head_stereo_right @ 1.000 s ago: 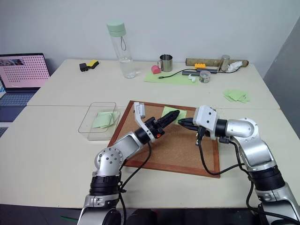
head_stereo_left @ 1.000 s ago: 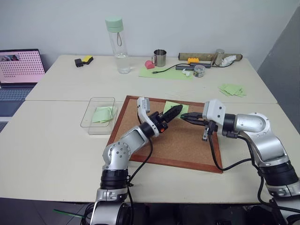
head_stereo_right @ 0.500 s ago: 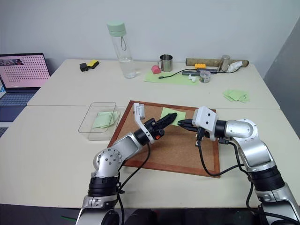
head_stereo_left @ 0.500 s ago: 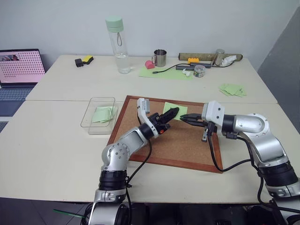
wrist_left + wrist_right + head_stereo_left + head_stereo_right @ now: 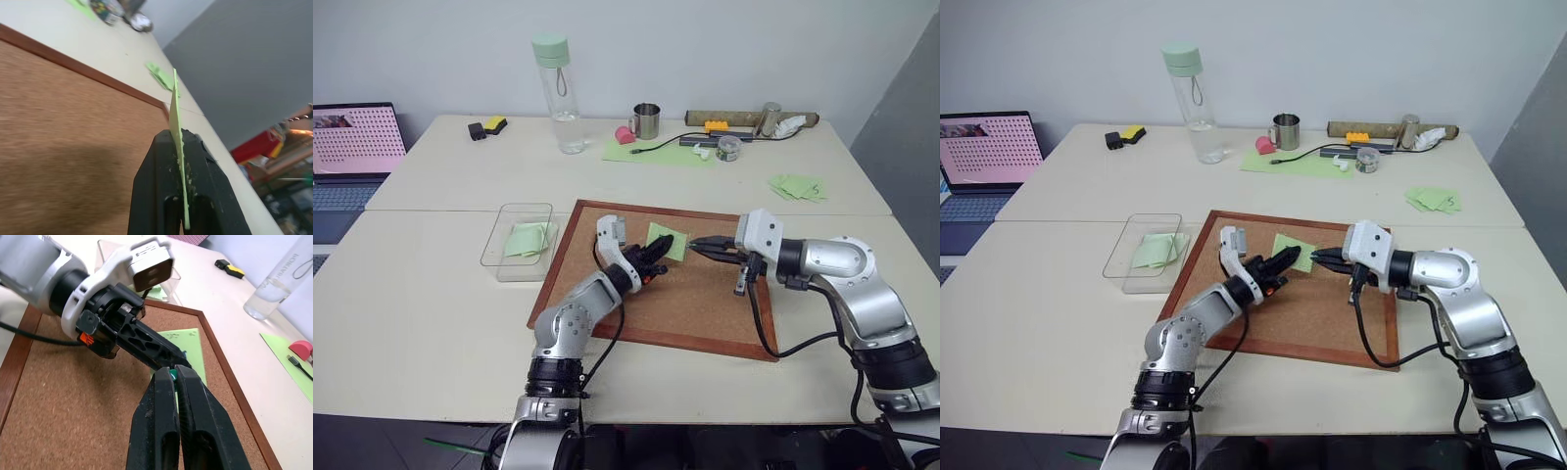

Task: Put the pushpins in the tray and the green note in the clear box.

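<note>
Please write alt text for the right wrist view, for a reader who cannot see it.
The right gripper is shut on a green pushpin at the edge of the green note, which the left gripper clamps above a cork board.

Pinched edge-on between the two black fingers (image 5: 155, 196) of the left gripper (image 5: 179, 142): the green note (image 5: 176, 122), standing upright and rising past the fingertips. Below and beside, a cork board (image 5: 63, 137) with a brown wooden frame (image 5: 83, 68) on a cream table (image 5: 117, 44). Farther off on the table, a loose pile of green notes (image 5: 159, 76).
</note>
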Controlling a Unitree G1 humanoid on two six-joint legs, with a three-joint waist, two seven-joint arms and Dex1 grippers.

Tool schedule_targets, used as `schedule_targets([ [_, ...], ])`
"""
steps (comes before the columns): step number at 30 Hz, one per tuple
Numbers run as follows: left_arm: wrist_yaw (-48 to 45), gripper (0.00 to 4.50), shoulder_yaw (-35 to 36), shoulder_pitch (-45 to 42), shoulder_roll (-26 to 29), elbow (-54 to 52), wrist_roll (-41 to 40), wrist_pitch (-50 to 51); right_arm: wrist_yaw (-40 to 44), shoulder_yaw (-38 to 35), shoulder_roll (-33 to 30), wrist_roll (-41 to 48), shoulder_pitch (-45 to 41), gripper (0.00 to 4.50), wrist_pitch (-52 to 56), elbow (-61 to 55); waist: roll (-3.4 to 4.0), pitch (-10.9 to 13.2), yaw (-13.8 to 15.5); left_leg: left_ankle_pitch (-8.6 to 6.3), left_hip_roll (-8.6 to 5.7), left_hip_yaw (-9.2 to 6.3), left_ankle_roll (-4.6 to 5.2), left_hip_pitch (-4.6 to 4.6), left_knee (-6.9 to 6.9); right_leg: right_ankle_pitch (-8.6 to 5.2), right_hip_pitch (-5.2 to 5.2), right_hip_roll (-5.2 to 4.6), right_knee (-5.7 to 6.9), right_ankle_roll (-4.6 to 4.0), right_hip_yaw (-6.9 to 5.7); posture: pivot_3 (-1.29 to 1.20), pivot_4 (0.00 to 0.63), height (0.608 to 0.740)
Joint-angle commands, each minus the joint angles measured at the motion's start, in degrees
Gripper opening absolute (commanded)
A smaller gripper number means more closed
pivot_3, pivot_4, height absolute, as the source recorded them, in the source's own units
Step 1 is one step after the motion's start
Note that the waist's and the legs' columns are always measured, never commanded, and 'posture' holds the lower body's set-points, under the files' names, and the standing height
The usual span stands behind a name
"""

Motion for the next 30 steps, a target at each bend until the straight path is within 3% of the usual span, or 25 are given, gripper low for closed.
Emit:
schedule_targets([
  [1, -0.56, 0.03, -0.58, 0.05, -0.86, -1.65, 0.62, -1.39, -2.14, -5.77, -2.63, 2.66, -0.46, 0.0, 5.47, -1.3, 0.0, 0.0, 0.18, 0.0, 0.0, 0.0, 0.0, 0.0, 0.01, 0.0, 0.01, 0.0, -0.01, 0.0, 0.0, 0.0, 0.15, 0.74],
  [8, -0.44, 0.03, -0.58, 0.77, -0.68, -7.22, -0.32, -0.25, -5.89, -9.14, -10.93, -3.05, 2.28, 0.0, 7.94, 10.47, -0.02, 0.01, 0.96, -0.01, -0.01, 0.02, 0.02, -0.02, 0.01, 0.01, 0.01, 0.0, -0.02, 0.01, 0.01, 0.0, 0.15, 0.74],
  [15, -0.9, 0.03, -0.86, 0.97, -0.17, -7.99, 0.27, -0.27, -9.71, -7.95, -11.85, -7.93, 2.93, 0.0, 8.19, 21.38, -0.02, 0.01, 0.87, 0.0, 0.0, 0.09, 0.02, 0.01, 0.0, 0.01, 0.01, 0.01, 0.05, 0.01, 0.06, 0.0, 0.15, 0.74],
  [22, -1.19, 0.0, -1.5, 0.86, 0.02, -8.93, 0.51, -0.58, -10.45, -7.83, -11.66, -8.76, 2.39, 1.37, 9.56, 23.68, -0.02, 0.01, 0.9, 0.0, 0.0, 0.1, 0.01, 0.0, 0.01, 0.01, 0.01, 0.01, 0.05, 0.01, 0.07, 0.0, 0.15, 0.74],
  [30, -0.62, 0.0, -1.8, 0.59, 2.57, -13.15, 1.77, -1.06, -8.08, -9.0, -12.71, -6.97, 2.25, 3.26, 10.34, 19.72, -0.03, 0.02, 0.88, 0.0, 0.0, 0.1, 0.01, 0.01, 0.01, 0.0, 0.01, 0.01, 0.05, 0.01, 0.06, 0.0, 0.15, 0.74],
])
